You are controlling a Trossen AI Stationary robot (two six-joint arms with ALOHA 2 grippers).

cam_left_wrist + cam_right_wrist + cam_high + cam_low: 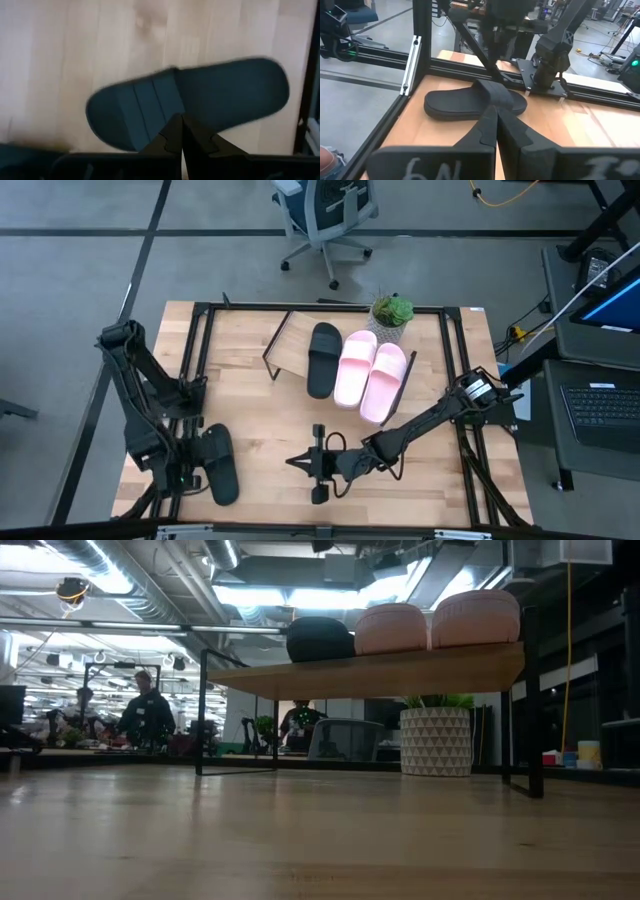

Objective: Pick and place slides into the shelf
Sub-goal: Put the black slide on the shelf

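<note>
Three slides on shelf [290,340] at desk's far edge: one black slide [322,358], two pink slides [370,375], long axes running far-to-near. Fourth black slide [220,463] lies flat near desk's near-left corner, long axis roughly far-to-near. Left gripper [190,470] beside it, fingers closed, empty. Right gripper [305,464] mid near edge, fingers closed, empty. "6N" handwritten on right gripper.

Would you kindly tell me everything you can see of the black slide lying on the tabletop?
The black slide is a matte, rubbery-looking open-toe sandal with one wide strap over a smooth footbed. It lies flat, sole down, on the wooden tabletop near its front left corner, off the shelf. The left gripper hovers above it, shut and empty; nothing but the table visibly touches it.
</note>
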